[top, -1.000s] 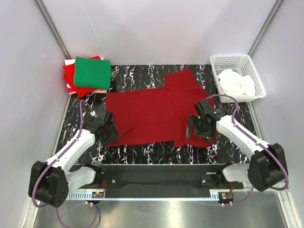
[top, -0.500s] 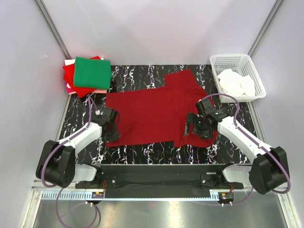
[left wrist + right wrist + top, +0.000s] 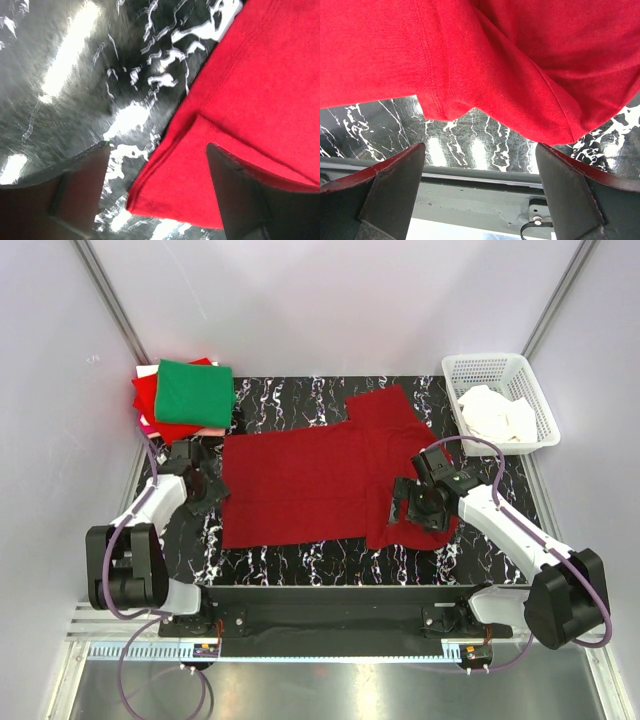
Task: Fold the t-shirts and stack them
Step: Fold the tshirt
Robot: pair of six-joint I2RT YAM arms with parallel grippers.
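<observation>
A dark crimson t-shirt lies spread flat on the black marbled table. Its hem corner shows in the left wrist view, lying on the table between the fingers of my left gripper. That gripper is open at the shirt's left edge. My right gripper hovers open over the shirt's near right part, holding nothing. At the back left stands a stack of folded t-shirts, green on top of bright red.
A white lattice basket with white cloth in it stands at the back right. Grey walls close in the table on three sides. The table's metal front rail runs just beyond the right fingers.
My left gripper closed, then opened again, and moved left and back along the shirt's left edge. The right arm has hardly moved.
</observation>
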